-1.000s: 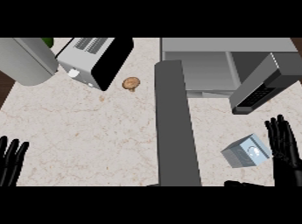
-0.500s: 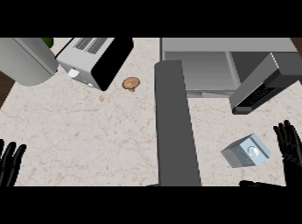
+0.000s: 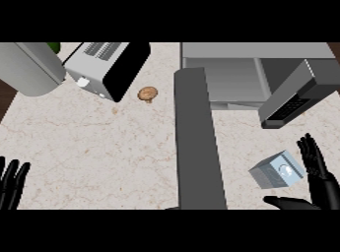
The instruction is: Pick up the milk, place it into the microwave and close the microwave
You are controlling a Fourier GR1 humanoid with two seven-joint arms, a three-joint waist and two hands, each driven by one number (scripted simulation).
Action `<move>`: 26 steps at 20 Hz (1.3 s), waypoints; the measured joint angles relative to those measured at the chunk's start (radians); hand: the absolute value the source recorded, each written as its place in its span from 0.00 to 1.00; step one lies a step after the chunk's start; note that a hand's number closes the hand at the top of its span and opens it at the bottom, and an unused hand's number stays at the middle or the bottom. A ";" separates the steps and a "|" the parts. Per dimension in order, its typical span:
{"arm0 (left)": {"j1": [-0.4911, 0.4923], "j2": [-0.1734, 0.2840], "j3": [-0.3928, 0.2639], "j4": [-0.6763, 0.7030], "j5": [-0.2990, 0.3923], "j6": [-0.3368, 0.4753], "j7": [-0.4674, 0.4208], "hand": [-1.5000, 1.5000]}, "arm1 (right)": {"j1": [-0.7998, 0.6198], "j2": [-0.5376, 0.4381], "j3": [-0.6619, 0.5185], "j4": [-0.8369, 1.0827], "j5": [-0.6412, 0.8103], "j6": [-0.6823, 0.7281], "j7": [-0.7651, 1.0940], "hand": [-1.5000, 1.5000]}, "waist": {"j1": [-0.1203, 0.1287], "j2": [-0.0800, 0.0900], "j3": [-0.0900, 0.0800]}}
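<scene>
Right hand (image 3: 323,181) has slid down and in toward the milk (image 3: 278,170) since a second ago; left hand (image 3: 4,183) has dropped lower at the bottom-left edge, fingers up, resting. You've got the right hand open: fingers straight just right of the carton, thumb spread below it, nothing held, and I can't tell if it touches yet. Milk sits on the counter (image 3: 92,147) right of the open microwave door (image 3: 198,147), standing upright, cap face up. Expect a light, stiff box with slick sides; it'll likely skate if nudged, so take it across the two flat sides, thumb opposite fingers, clear of the cap. Further back, the microwave (image 3: 234,74) stands open, cavity free to load. Beyond the door's left side: a small brown mushroom (image 3: 148,92), then the toaster (image 3: 103,69).
</scene>
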 measured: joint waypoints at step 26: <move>0.002 0.005 0.035 0.029 0.017 -0.025 -0.026 0.00 | -0.299 -0.069 -0.049 0.693 0.028 0.053 -0.291 0.00 | 0.004 0.001 0.000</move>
